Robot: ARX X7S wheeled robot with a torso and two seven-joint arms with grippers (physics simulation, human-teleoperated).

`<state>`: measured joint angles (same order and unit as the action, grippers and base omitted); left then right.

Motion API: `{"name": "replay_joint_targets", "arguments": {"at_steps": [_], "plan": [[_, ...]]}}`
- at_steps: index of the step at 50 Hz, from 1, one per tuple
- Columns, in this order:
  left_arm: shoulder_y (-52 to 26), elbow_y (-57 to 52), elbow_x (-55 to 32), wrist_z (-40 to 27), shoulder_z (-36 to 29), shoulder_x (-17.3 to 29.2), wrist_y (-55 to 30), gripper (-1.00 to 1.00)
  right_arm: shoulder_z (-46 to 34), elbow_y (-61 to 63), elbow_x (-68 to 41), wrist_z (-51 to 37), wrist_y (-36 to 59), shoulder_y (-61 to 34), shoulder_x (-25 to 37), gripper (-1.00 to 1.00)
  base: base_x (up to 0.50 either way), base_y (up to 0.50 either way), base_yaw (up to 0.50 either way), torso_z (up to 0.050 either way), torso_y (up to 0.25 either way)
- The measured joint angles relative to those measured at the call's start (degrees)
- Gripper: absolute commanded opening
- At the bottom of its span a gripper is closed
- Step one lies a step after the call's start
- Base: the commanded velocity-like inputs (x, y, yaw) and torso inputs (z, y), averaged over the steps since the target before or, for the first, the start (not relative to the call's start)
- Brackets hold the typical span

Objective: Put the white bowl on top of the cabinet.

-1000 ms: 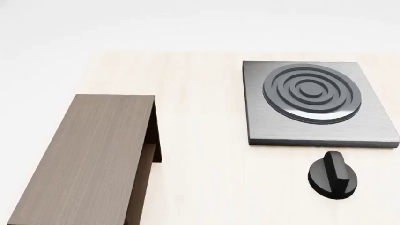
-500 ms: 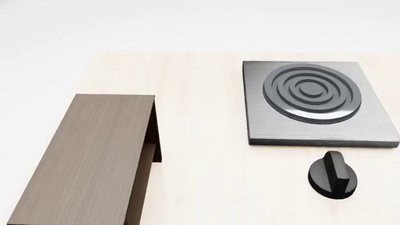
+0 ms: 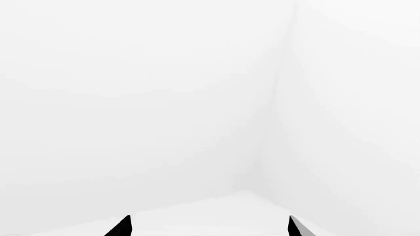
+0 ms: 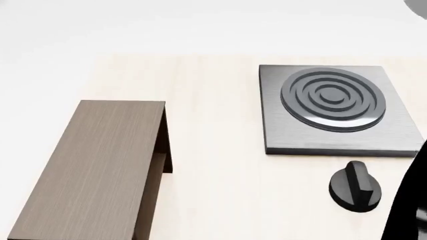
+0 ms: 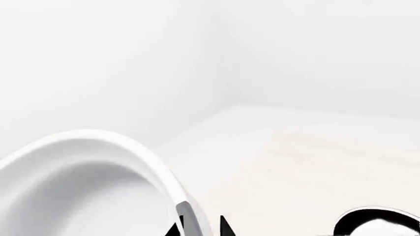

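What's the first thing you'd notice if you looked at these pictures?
The grey stove plate with its round rings, at the far right of the pale table, catches the eye first, with a black knob just in front of it. At the near left stands the long brown cabinet. The right wrist view shows a shiny white bowl up close.

The cabinet (image 4: 90, 167) top is bare from end to end, with nothing standing on it. Between the cabinet and the stove plate (image 4: 337, 110) runs a wide open strip of table (image 4: 213, 150). A black knob (image 4: 355, 186) sits just in front of the plate. The right arm (image 4: 408, 200), dark at the head view's right edge, rises beside the knob. Behind the table lie only white walls.
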<state>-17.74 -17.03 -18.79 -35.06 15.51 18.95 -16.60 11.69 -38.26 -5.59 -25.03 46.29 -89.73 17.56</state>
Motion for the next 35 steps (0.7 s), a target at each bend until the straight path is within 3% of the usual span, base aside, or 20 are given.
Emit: {"name": "replay_joint_targets", "arguments": {"at_steps": [6, 13, 35], "plan": [[-0.1, 0.2, 0.0, -0.1, 0.0, 0.0, 0.1, 1.00, -1.4, -16.8, 0.2, 1.9, -8.0, -8.3, -1.3, -1.00, 0.00, 0.00, 0.00, 0.000, 0.002], [-0.1, 0.4, 0.0, -0.2, -0.2, 0.0, 0.2, 1.00, -1.4, -27.5, 0.2, 6.2, -10.6, -13.9, -3.3, -1.00, 0.00, 0.00, 0.00, 0.000, 0.001], [0.1, 0.6, 0.3, -0.5, -0.7, 0.2, 0.4, 1.00, 3.1, -36.7, 1.3, 19.0, -2.6, -18.4, -7.8, -1.00, 0.00, 0.00, 0.00, 0.000, 0.001]]}}
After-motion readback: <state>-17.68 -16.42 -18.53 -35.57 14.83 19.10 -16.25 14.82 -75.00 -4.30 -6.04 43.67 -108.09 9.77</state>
